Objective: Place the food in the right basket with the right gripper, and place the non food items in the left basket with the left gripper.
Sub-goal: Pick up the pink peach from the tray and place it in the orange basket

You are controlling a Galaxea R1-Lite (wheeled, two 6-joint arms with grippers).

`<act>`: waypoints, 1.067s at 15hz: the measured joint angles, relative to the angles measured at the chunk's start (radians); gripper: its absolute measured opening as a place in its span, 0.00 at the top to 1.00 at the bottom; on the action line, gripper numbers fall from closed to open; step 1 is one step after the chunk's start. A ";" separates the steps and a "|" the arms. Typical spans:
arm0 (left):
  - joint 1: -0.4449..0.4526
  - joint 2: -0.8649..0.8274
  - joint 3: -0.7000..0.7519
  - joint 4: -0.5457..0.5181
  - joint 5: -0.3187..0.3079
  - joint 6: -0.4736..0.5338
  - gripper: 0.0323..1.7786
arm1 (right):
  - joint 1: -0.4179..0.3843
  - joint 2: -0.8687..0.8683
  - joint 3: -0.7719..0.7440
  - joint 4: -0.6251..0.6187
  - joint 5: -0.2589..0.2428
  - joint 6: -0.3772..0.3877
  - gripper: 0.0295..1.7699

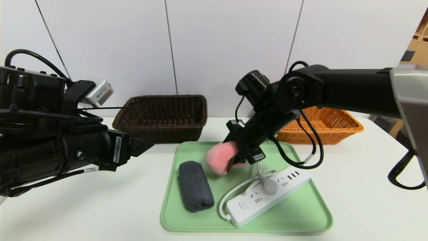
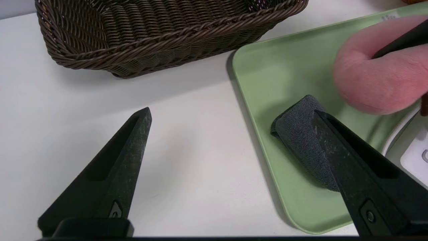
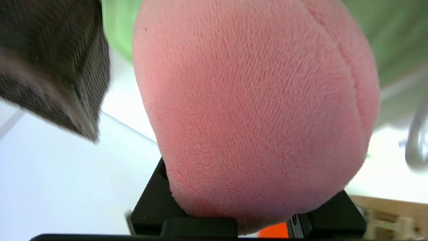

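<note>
Gripping the pink plush peach [image 1: 218,160], the right gripper [image 1: 234,157] reached down from the right over the far part of the green tray [image 1: 301,214], its black fingers clenched into the soft toy so that the plush was squeezed between them. The peach was above the tray surface, just to the right of the far end of the dark grey rolled towel [image 1: 195,186]; I could not tell whether its underside touched the tray. In the right wrist view the peach [image 3: 254,113] filled about half the picture.

The towel lay on the left part of the tray, and the white power strip [image 1: 267,197] lay diagonally on the right part, with its white cord [image 1: 234,192] looped beside it.

The left gripper [image 2: 230,115] hung over the white table [image 1: 100,207] to the left of the tray, with its jaws spread wide and nothing between them. The dark brown basket [image 1: 160,117] stood at the far side of the table, left of centre. The orange-tan basket [image 1: 331,125] stood at the far right, partly hidden behind the right arm.
</note>
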 joint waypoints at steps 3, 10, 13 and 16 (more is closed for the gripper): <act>0.001 -0.004 0.000 0.001 0.003 0.019 0.05 | 0.021 -0.064 0.003 0.046 -0.025 -0.096 0.62; 0.002 -0.013 -0.003 0.004 0.006 0.027 0.05 | 0.026 -0.256 0.010 0.054 -0.053 -0.376 0.62; 0.001 -0.018 -0.001 0.008 0.006 0.027 0.05 | 0.007 -0.324 0.009 0.046 -0.151 -0.554 0.62; 0.000 -0.019 -0.004 0.005 0.006 0.028 0.05 | -0.056 -0.362 0.008 0.026 -0.257 -0.728 0.62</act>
